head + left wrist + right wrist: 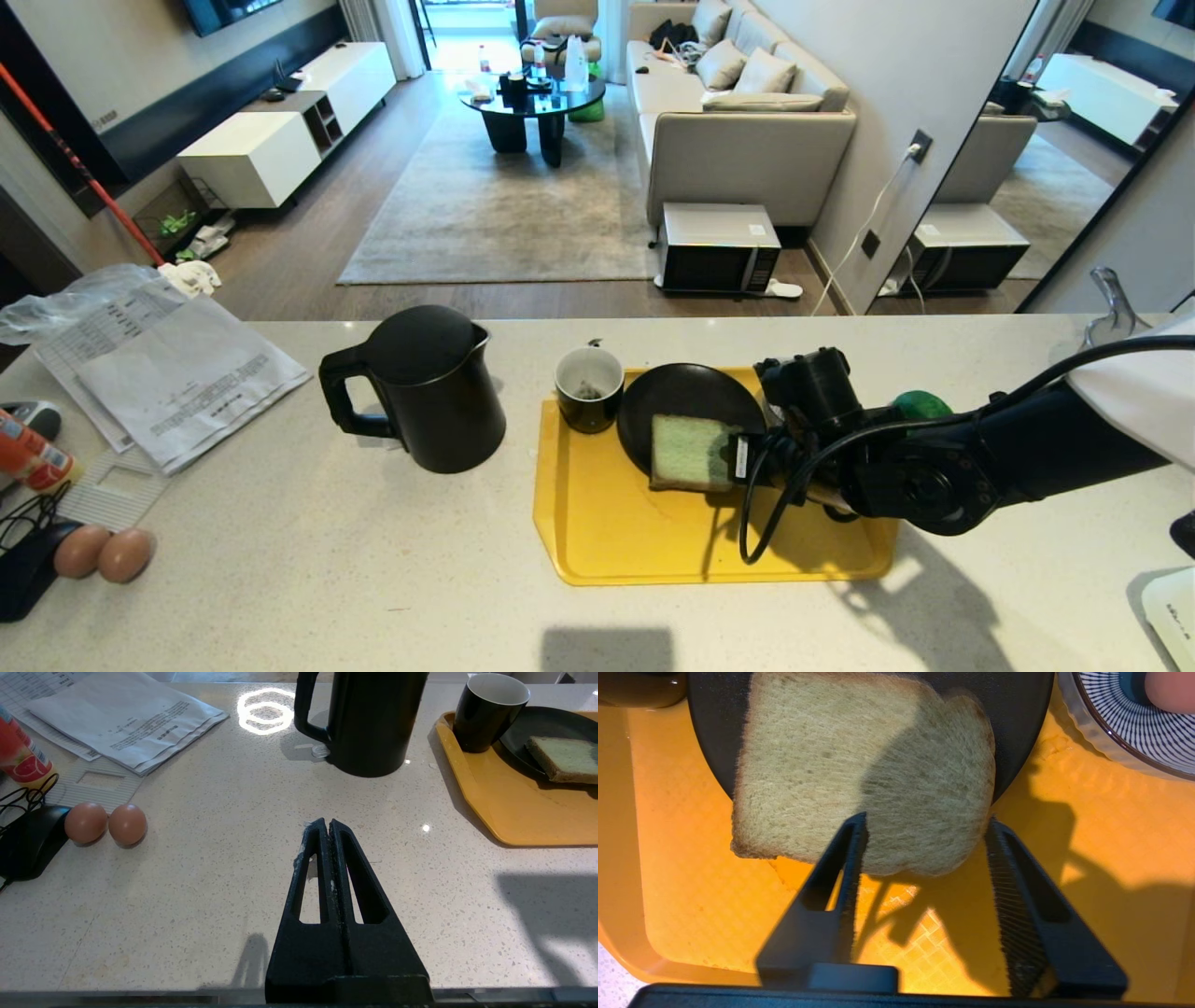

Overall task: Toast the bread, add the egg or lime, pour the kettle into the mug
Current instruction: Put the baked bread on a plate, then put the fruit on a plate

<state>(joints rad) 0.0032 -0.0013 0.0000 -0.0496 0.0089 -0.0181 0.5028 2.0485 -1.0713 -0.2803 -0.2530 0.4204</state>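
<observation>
bread point(859, 774) flat on black plate point(1022, 728); right gripper point(924, 826) released above it; left gripper point(330, 828) clenched.

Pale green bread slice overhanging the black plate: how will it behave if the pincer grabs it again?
The pale green bread slice looks spongy, so it probably squashes under pressure. Thick and lying flat, it likely holds shape when lifted. It overhangs the round black plate, so a push might tip it onto the yellow plastic tray.

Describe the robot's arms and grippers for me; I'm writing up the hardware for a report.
The right arm is matte black with a round joint housing, a looping black cable and a white cover near its base. A small white label sits by the wrist. Both the right gripper and left gripper have black, tapered triangular fingers with cut-out windows and ribbed inner pads.
</observation>
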